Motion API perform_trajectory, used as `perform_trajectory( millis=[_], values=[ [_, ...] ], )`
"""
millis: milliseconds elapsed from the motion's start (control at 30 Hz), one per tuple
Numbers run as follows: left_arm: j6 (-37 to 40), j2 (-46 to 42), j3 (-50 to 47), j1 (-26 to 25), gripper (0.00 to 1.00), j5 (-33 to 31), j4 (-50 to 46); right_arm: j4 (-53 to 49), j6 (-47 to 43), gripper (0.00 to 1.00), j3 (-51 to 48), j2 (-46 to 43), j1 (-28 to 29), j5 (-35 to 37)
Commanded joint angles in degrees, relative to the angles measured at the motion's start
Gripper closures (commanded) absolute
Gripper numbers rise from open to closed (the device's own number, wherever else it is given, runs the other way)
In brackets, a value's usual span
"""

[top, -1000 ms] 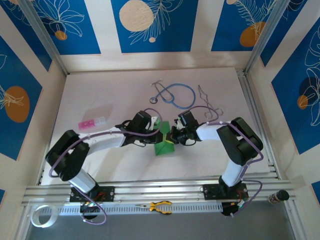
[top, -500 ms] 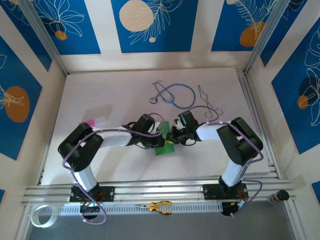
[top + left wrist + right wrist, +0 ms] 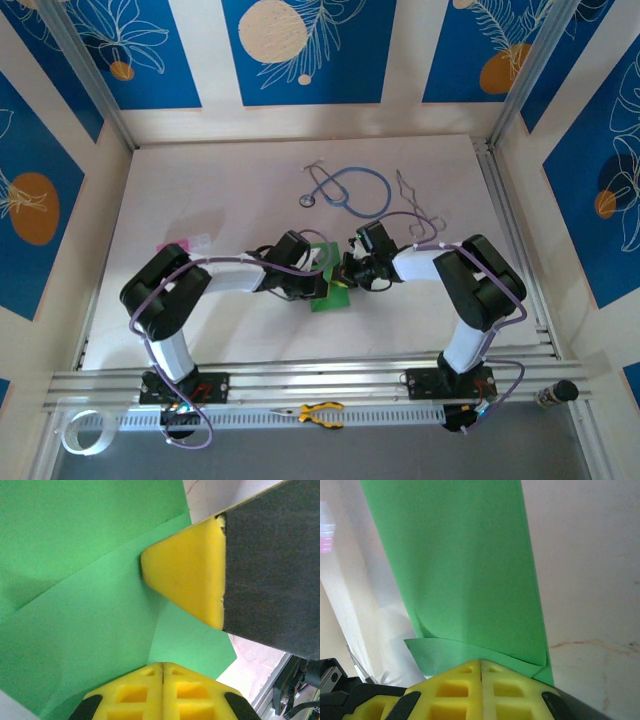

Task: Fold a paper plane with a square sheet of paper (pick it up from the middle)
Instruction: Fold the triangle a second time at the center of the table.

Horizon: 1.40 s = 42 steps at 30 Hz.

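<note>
Two arms reach in from the near rail (image 3: 320, 380) and meet at the middle of a pale surface (image 3: 200, 190), boxed in by cream walls with blue panels (image 3: 300, 50) of white leaves and orange discs. From above, the green sheet (image 3: 331, 290) lies, partly folded, between the two wrists, with the left claw (image 3: 316, 277) and the right claw (image 3: 347, 272) both down on it and close together. Farther back on the surface sit a blue stethoscope (image 3: 360, 190) and a bent wire piece (image 3: 410, 195) just to its right. A small pink and white piece (image 3: 185, 243) lies off to the left, well apart from the sheet. In front of the rail are yellow-handled pliers (image 3: 322, 412) and a roll of tape (image 3: 80, 432). The left wrist camera gives what the overhead view hides: the left claw (image 3: 162, 666) has its yellow fingers pressed together with no gap. The sheet (image 3: 90, 580) spreads beneath them in overlapping layers, and one yellow finger (image 3: 185, 580) of the right claw pokes into a fold. The right wrist camera shows the right claw (image 3: 481, 664) likewise closed tight, a long folded band of the sheet (image 3: 465, 565) running away from its tips, a curled corner right at them, and the pink and white piece (image 3: 326, 535) at the far left edge. I cannot tell whether either claw has paper pinched between its fingers or is only bearing down on it.
</note>
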Motion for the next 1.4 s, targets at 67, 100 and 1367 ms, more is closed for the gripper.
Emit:
perform_trajectory(
  millis=[67, 100, 1367],
  values=[
    [2.1, -0.2, -1.7, -0.4, 1.0, -1.0, -2.7, -7.2, 0.3, 1.0, -1.4, 2.2, -0.1, 4.7],
    [2.4, -0.3, -1.9, -0.4, 1.0, -1.3, -3.1, -7.3, 0.3, 1.0, -1.4, 2.2, -0.1, 4.7],
    [1.1, -9.6, -2.7, -1.0, 1.0, -1.7, -1.6, -7.3, 0.2, 1.0, -1.3, 2.7, -0.4, 4.6]
  ],
)
